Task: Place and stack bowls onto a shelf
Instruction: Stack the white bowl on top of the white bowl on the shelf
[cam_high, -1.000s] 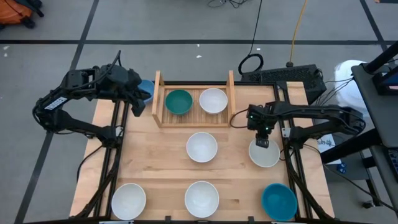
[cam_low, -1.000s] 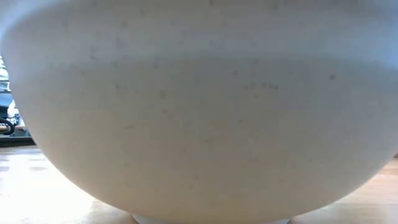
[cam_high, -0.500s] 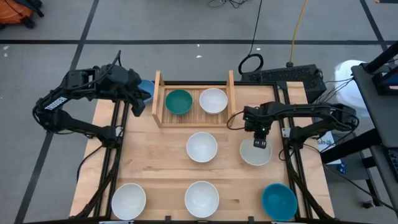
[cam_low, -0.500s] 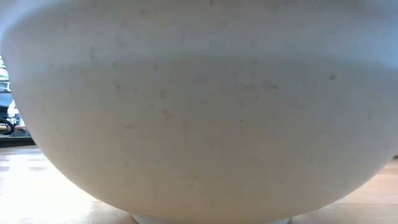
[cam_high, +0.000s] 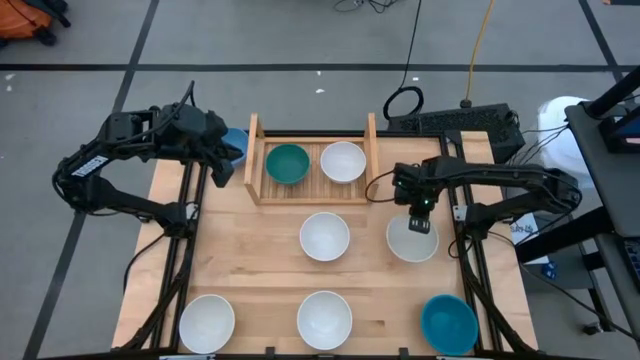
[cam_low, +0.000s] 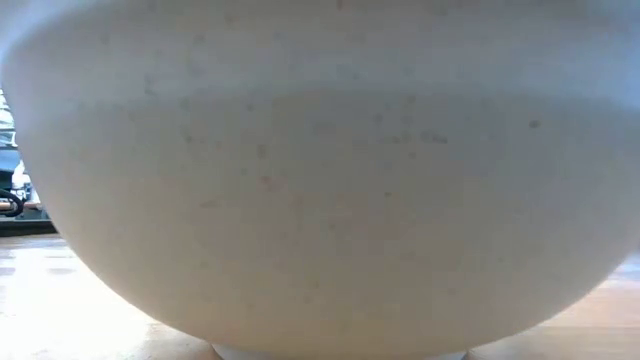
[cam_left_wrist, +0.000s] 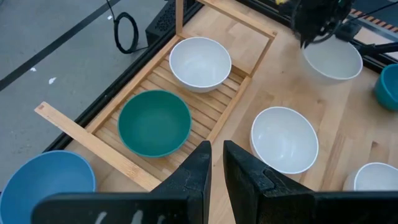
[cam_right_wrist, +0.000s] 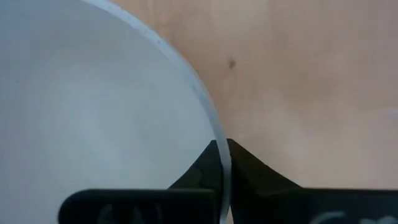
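Observation:
The shelf (cam_high: 310, 192) stands at the table's far middle with a dark teal-green bowl (cam_high: 287, 163) and a white bowl (cam_high: 343, 161) side by side on its slats. Right of the table's centre, my right gripper (cam_high: 421, 224) is shut on a white bowl (cam_high: 412, 241). My left gripper (cam_left_wrist: 217, 167) hangs high over the far left corner, its fingers a narrow gap apart with nothing between them. A blue bowl (cam_high: 237, 145) sits just outside the shelf's left board, beside that gripper. My right gripper pinches the white bowl's rim (cam_right_wrist: 219, 144) at the bowl's far side, one finger inside the bowl and one outside. The fingers come from above, pointing steeply down. Whether the bowl's foot is clear of the table I cannot tell.
On the table are more bowls: white ones at the centre (cam_high: 324, 236), near left (cam_high: 207, 322) and near middle (cam_high: 324, 320), and a blue one near right (cam_high: 449, 324). The near middle bowl (cam_low: 320, 180) fills the low view. Cables and a black box (cam_high: 455, 122) lie beyond the far edge.
My right gripper has moved toward the table's left edge and slightly toward the far edge. The white bowl has shifted the same way with it, closer to the centre bowl.

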